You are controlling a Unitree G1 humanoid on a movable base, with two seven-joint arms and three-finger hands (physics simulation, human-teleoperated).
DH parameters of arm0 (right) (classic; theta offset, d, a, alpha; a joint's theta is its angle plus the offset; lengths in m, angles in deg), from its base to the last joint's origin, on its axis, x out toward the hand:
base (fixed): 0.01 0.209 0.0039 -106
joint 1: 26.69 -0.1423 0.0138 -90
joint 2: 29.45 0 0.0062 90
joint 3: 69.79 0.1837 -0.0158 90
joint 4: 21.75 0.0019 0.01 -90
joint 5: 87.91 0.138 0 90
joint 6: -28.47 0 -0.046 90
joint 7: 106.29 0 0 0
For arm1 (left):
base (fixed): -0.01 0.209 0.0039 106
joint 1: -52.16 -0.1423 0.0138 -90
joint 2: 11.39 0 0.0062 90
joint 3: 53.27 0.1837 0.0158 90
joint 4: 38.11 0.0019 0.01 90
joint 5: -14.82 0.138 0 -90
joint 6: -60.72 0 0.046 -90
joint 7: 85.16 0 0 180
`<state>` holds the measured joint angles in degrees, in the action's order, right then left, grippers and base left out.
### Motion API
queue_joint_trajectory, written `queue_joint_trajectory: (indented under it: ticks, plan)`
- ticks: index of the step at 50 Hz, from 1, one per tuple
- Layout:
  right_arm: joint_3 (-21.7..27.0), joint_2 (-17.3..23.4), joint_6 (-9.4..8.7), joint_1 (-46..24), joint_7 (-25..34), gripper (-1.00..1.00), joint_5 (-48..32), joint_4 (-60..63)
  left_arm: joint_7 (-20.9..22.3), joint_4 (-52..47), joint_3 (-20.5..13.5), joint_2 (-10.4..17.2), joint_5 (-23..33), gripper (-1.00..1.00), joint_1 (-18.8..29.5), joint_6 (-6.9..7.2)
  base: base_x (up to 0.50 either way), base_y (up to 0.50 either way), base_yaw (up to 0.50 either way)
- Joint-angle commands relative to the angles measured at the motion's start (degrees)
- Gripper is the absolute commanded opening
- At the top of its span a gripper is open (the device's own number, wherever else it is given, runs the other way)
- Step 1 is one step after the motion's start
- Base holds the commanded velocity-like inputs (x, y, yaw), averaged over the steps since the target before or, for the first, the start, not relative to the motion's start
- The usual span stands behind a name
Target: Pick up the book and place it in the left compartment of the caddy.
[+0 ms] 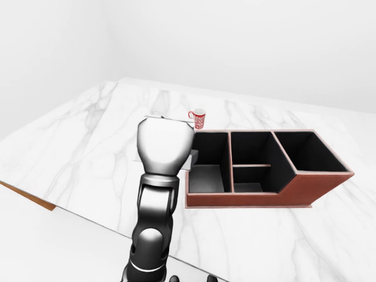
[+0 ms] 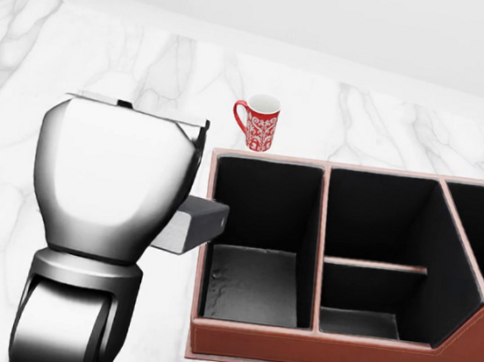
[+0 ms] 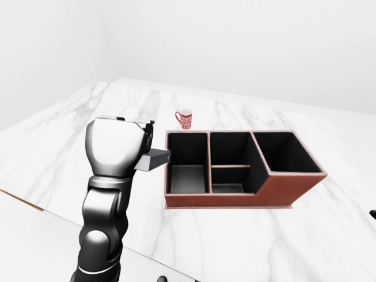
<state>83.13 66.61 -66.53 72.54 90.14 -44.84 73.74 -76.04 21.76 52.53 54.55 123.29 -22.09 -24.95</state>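
The robot's left arm rises from the bottom edge of the eye views, its hand raised back-on to the cameras, fingers hidden, the grey book it holds jutting right.

All three views look from the robot's head down and outward over its left arm onto the table. The head view sits nearest, cropping tightly to the caddy, the mug and the raised hand, and cutting off the caddy's right end. The left-eye and right-eye views stand farther off, taking in the whole caddy, the table's near edge and the wall beyond, and share almost the same scene, the arm lying further left in the right-eye view.
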Motion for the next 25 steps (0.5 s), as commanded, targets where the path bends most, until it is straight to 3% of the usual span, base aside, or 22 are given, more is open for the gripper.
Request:
queue_joint_trajectory:
  ticks: [1, 9, 11, 13, 14, 25]
  plan:
    - [-0.05, 0.02, 0.00, -0.07, 0.01, 1.00, -0.04, 0.08, -1.79, -0.22, 6.08, -3.97, 3.50, -1.00, -0.16, -1.73, 0.00, 0.00, 0.00]
    - [-0.07, 0.10, 0.00, -0.02, -0.25, 1.00, 0.07, 0.43, 0.42, 0.01, 9.57, -5.87, 4.52, -1.00, 0.05, -2.31, 0.00, 0.00, 0.00]
    - [-0.03, 0.10, 0.00, -0.08, -0.22, 1.00, 0.01, 0.42, 0.47, 0.44, 10.38, -5.73, 4.53, -1.00, 0.50, -1.55, 0.00, 0.00, 0.00]
    - [-0.01, 0.01, 0.00, -0.06, -0.15, 1.00, 0.02, 0.41, 0.40, 0.82, 12.04, -4.20, 4.53, -1.00, 1.34, 0.46, 0.00, 0.00, 0.00]
    - [0.00, 0.01, 0.00, -0.06, -0.14, 1.00, 0.01, 0.42, 0.44, 0.86, 12.26, -4.04, 4.53, -1.00, 1.42, 0.67, 0.00, 0.00, 0.00]
    - [0.05, -0.06, 0.00, -0.13, 0.00, 1.00, -0.28, 0.45, -0.11, 2.21, 16.03, -2.92, 4.53, -1.00, 1.41, 0.67, 0.00, 0.00, 0.00]
